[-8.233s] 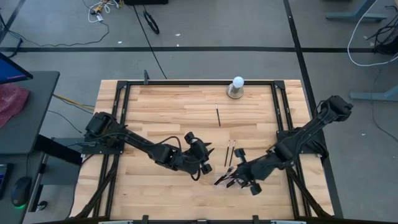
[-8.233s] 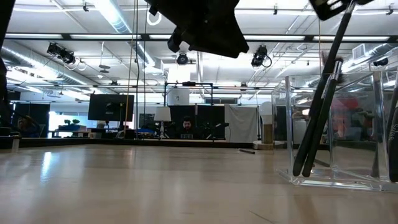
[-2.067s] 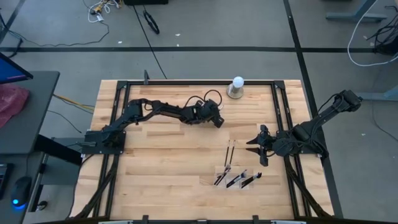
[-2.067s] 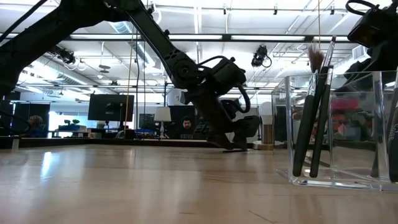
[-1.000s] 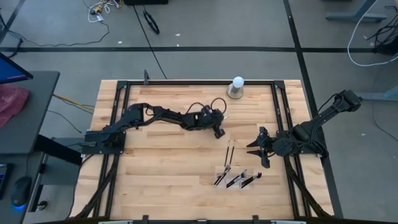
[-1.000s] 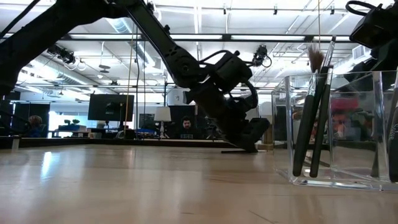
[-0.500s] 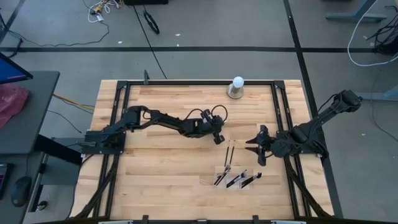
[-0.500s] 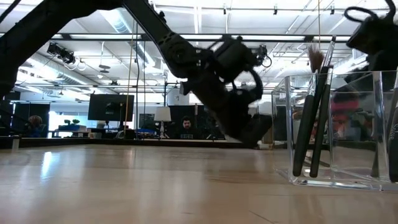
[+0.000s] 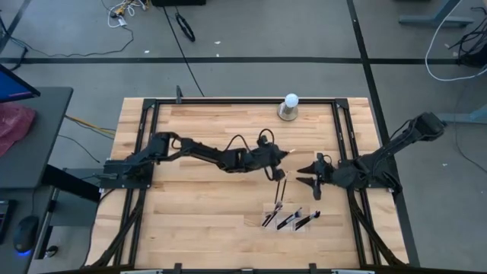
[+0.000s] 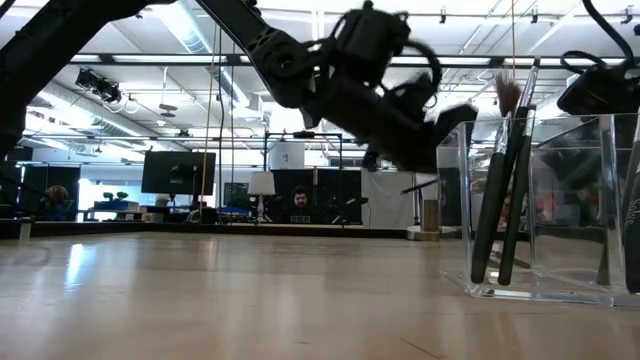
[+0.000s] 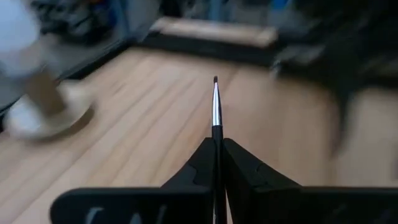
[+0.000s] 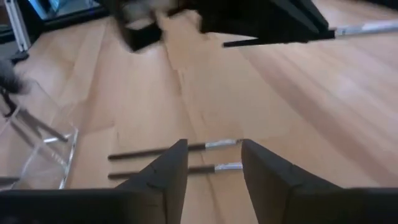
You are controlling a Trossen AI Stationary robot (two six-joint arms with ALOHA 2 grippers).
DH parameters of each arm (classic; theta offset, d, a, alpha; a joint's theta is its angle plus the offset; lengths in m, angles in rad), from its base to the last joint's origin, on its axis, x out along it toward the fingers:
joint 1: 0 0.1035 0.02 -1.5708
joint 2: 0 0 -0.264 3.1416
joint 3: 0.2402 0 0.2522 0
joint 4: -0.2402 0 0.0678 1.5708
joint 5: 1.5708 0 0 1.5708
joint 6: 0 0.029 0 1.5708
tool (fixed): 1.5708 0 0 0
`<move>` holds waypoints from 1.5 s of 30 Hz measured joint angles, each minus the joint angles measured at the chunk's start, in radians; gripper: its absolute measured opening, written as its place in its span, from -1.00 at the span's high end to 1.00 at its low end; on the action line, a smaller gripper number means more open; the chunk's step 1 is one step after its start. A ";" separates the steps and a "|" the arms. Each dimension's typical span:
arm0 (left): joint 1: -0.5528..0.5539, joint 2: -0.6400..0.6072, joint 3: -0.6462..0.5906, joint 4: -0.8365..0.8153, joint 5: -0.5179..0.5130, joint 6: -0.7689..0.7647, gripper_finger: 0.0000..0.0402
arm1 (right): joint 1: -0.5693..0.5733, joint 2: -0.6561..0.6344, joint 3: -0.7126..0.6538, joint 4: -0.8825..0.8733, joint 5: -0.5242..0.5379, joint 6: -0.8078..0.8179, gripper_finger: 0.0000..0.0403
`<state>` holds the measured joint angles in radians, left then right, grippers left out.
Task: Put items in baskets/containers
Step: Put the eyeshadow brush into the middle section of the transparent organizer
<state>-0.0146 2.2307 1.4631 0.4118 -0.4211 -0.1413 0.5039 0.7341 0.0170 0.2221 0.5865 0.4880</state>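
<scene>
My left gripper (image 9: 280,157) hangs over the middle of the table, shut on a slim makeup brush (image 11: 215,102) with a silvery ferrule and a small reddish tip. Two more brushes (image 9: 279,188) lie flat on the wood just nearer; in the right wrist view they show as two dark handles (image 12: 177,158). My right gripper (image 9: 303,180) stands open beside them, toward the table's right, low over the wood and touching nothing. The clear tray (image 9: 291,221) stands near the front edge, and several brushes (image 10: 505,190) lean inside it. My left gripper pinches the brush's dark handle just behind the ferrule (image 11: 216,129) between its two fingers. The brush lies along the fingers, and its bristle tip (image 11: 215,80) sticks out ahead of them toward the table's right. It is lifted clear of the table, near level.
A white ball on a grey round base (image 9: 290,107) stands at the far edge, behind my left gripper. A black frame (image 9: 228,100) runs round the tabletop. Bare wood lies to the left of the tray and the loose brushes.
My left gripper has risen from the tabletop and gone toward the table's right and near side, tipping up toward level. The brush has come up with it, clear of the wood. My right gripper has sunk a little toward the table.
</scene>
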 joint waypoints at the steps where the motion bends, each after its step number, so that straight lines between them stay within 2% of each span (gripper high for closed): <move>1: -0.004 0.000 0.000 0.044 0.021 0.000 0.91 | -0.007 0.000 0.000 0.012 0.000 -0.018 0.22; 8: -0.038 0.000 0.002 0.250 0.172 -0.003 0.92 | -0.025 -0.003 0.000 0.156 0.000 -0.156 0.07; 12: -0.058 0.000 0.002 0.344 0.276 -0.002 0.92 | -0.024 -0.003 0.001 0.244 -0.001 -0.210 0.06; 18: -0.080 -0.001 0.002 0.412 0.355 0.022 0.92 | -0.003 -0.019 0.001 0.359 -0.002 -0.280 0.06; 29: -0.085 -0.002 0.003 0.405 0.357 0.033 0.91 | 0.124 -0.118 0.002 0.397 0.005 -0.410 0.15; 35: -0.085 -0.002 0.003 0.405 0.356 0.034 0.91 | 0.193 -0.158 0.002 0.380 0.158 -0.461 0.18; 45: -0.084 -0.002 0.003 0.406 0.355 0.033 0.91 | 0.234 -0.178 0.002 0.428 0.222 -0.497 0.22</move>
<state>-0.0986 2.2292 1.4662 0.8176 -0.0658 -0.1081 0.7380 0.5564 0.0189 0.6504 0.8080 -0.0086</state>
